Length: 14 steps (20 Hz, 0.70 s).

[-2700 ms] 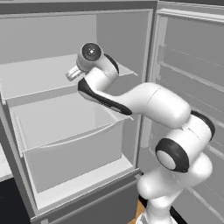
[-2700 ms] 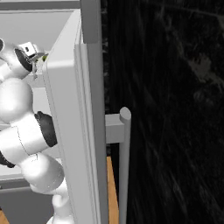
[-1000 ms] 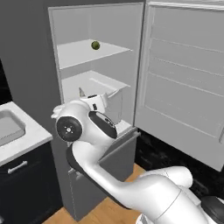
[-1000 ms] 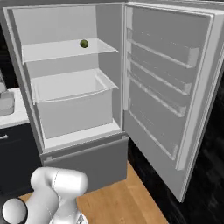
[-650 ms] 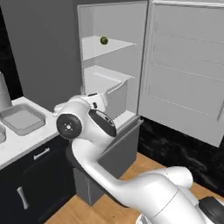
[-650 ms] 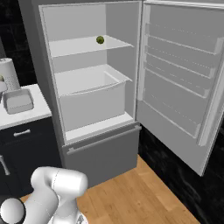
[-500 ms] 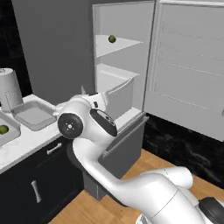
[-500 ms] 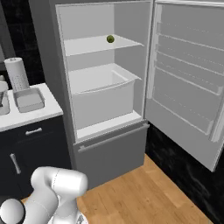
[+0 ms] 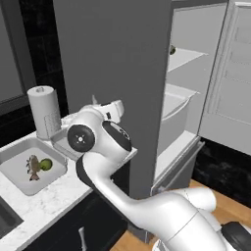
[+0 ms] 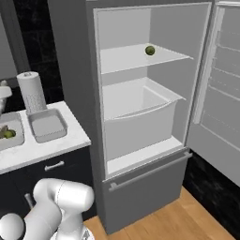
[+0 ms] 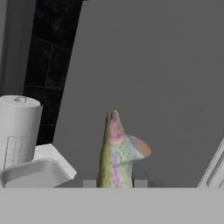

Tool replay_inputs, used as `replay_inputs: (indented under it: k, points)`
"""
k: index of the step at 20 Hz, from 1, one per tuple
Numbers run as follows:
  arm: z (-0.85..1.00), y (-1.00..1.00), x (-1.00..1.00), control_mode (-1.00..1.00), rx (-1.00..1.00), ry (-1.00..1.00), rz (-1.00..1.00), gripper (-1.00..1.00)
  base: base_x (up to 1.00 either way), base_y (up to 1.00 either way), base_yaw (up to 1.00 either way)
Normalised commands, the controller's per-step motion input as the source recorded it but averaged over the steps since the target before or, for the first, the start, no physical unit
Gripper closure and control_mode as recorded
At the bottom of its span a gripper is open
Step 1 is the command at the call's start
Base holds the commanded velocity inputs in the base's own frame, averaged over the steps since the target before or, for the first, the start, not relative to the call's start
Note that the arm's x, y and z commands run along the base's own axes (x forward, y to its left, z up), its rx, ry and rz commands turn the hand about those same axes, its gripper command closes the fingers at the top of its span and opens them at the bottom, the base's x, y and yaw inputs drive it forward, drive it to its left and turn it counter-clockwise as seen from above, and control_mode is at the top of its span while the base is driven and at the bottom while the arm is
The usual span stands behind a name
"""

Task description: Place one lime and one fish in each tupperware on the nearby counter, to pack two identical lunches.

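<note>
Paper towel roll point(image 11: 18, 127): upright at the far left of the hand view, left of the pincer, standing on the counter point(image 9: 34, 206) just behind the empty tupperware.
Filled tupperware point(image 9: 30, 166): on the counter in the left base view, left of and below the robot's wrist; it holds a fish point(image 9: 33, 165) and a lime point(image 9: 45, 164) side by side, touching or nearly so.
Empty tupperware point(image 10: 47, 124): grey tray on the counter beside the fridge wall; in the hand view its rim point(image 11: 33, 172) lies low and left of the pincer, nothing in it.
Counter: white marbled top over black cabinet fronts, with both tupperwares and the roll on it; it is below and left of the pincer.
Pincer point(image 11: 114, 184): fingers point(image 11: 89, 183) drawn together and clamped on a second fish, one tip on each side of its body.
Held fish point(image 11: 116, 151): rainbow-coloured, standing up between the finger tips, a fin spread to the right; it hangs against the grey fridge side.
Fridge point(image 10: 140, 117): door swung wide to the right, right of the pincer; grey shelves and a pale drawer inside.
Second lime point(image 10: 150, 50): on the upper fridge shelf, well apart from the pincer, far to its right.
</note>
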Motion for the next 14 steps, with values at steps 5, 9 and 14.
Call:
replay_inputs:
  k: [5, 9, 14]
  points:
    - [0.0, 0.0, 0.0, 1.0, 0.0, 0.0, 0.0, 1.0, 0.51, 0.41, 0.09]
    - [-0.48, -0.11, 0.36, -1.0, 0.0, 0.22, 0.0, 1.0, 0.31, -0.01, 0.0]
    - [-1.0, -0.29, 1.0, -1.0, 0.07, 0.52, -0.04, 1.0, 0.0, 0.0, 0.0]
